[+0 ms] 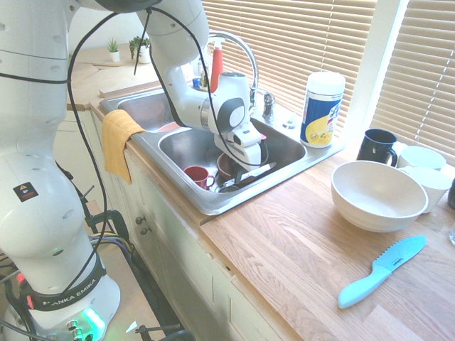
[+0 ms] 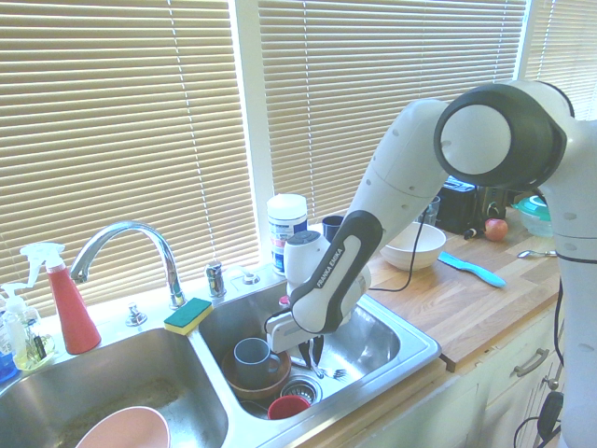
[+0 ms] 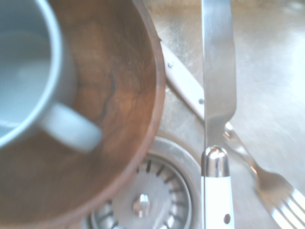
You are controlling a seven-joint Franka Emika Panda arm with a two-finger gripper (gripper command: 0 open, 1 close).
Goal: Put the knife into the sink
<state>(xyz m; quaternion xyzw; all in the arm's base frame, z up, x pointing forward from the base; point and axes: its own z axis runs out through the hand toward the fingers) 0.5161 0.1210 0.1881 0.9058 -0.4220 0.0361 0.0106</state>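
Note:
My gripper (image 1: 240,177) is down inside the sink's (image 1: 213,204) right-hand basin, shut on the knife (image 1: 257,172), whose silver blade sticks out sideways just above the dishes. The wrist view shows the knife (image 3: 218,95) with its white handle at the picture's bottom and the blade running over the basin floor. From the other side, the gripper (image 2: 312,357) hangs over the drain in the sink (image 2: 415,359). Below it sit a wooden bowl (image 3: 119,95) holding a grey mug (image 2: 252,355), a red cup (image 1: 197,174), and a white-handled fork (image 3: 183,81).
A light-blue plastic knife (image 1: 380,270) and a white bowl (image 1: 377,193) lie on the wooden counter. The chrome faucet (image 1: 242,46), a wipes canister (image 1: 322,108) and a sponge (image 2: 188,315) stand behind the sink. A yellow cloth (image 1: 117,138) hangs over the rim.

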